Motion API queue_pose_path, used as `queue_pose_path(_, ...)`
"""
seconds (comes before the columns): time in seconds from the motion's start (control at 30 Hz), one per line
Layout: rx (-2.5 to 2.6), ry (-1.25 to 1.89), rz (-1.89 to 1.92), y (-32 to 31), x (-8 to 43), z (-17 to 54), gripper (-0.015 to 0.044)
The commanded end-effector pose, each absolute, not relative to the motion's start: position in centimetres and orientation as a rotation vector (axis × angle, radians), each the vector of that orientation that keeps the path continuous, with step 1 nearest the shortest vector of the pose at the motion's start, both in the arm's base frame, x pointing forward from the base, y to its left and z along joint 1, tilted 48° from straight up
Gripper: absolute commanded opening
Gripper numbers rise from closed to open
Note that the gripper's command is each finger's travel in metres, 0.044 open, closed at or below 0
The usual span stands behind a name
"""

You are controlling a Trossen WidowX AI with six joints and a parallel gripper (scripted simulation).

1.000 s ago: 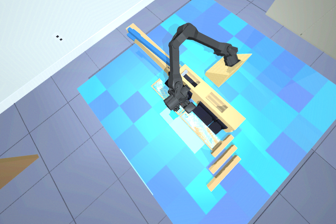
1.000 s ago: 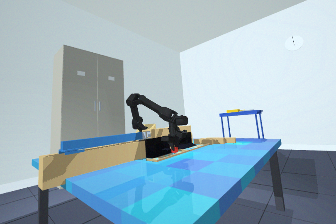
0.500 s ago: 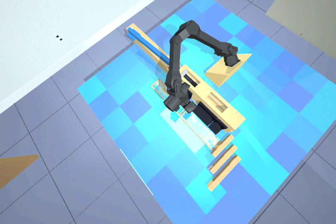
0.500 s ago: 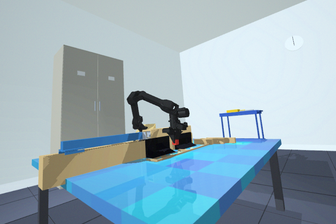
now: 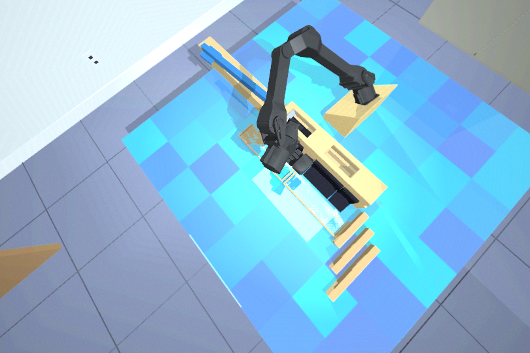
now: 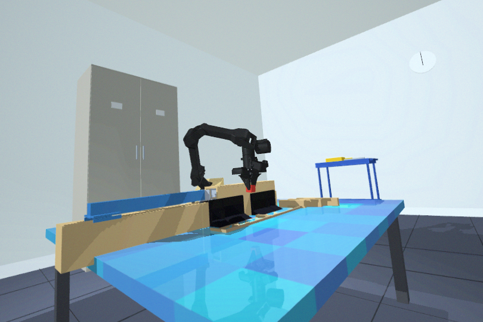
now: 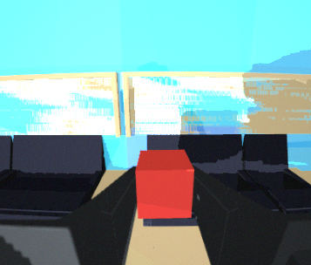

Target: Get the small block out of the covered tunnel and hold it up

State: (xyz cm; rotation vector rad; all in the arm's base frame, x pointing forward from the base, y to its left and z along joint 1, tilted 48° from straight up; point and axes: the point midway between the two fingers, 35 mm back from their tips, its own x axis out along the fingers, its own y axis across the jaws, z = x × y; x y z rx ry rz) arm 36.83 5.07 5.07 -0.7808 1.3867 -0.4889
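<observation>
One red block [image 6: 250, 188] [image 7: 165, 187] is clamped between the two fingers of the claw [image 6: 250, 188] [image 7: 163, 172], raised above the table [image 5: 239, 229] [image 6: 296, 240] and out of the tunnel [image 5: 361, 178] [image 6: 246, 206]. The claw points downward in the exterior view; the arm [image 5: 279, 79] [image 6: 222, 132] arches above it. Black panels [image 5: 327, 180] [image 6: 226, 211] [image 7: 57, 157] line the near side of the tunnel. A blue bar [image 5: 233, 68] [image 6: 148, 202] extends from one end along a wooden channel [image 6: 136, 228]. Beyond the opposite end, three wooden strips [image 5: 351, 250] lie side by side, spaced apart.
</observation>
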Motion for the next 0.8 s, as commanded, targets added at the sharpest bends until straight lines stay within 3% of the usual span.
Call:
queue_pose_path(0.0,-0.773,1.383,-0.493,6.4,36.3,6.7,0.0000)
queue_pose_path(0.33,-0.792,1.357,-0.478,7.8,35.7,7.7,0.0000)
queue_pose_path(0.77,-0.867,0.891,-0.298,9.9,35.1,6.5,0.0000)
